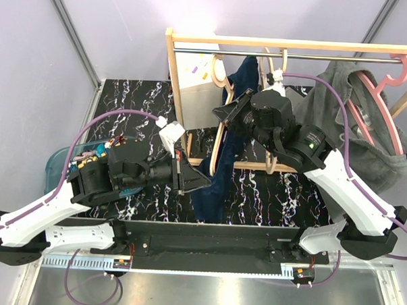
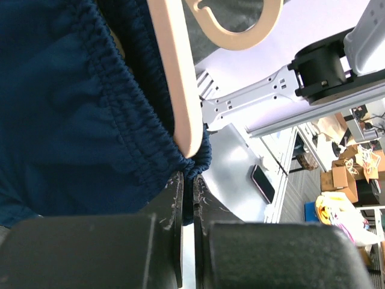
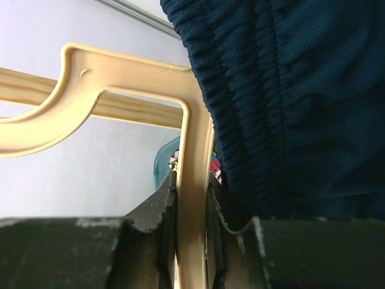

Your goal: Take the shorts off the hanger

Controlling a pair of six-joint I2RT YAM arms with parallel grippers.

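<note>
Rack (image 1: 289, 43) centre: navy shorts (image 1: 219, 173) and hanger (image 3: 195, 138) hang here; left claw (image 2: 187, 180) pinches the cloth, right claw (image 3: 192, 186) clamps the hanger.
Rack right: grey shorts (image 1: 336, 124) on pink hanger (image 1: 389, 115) fill the end.
Counter (image 1: 131, 99) left: bin (image 1: 54, 163) at the edge.
Counter back left: bare, open beside the post (image 1: 174, 77).

Navy shorts (image 1: 219, 183) hang draped over cream hanger (image 3: 194, 156).

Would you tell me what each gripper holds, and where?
Left gripper pinches the navy shorts by the waistband; right gripper clamps the cream hanger by its bar.
</note>
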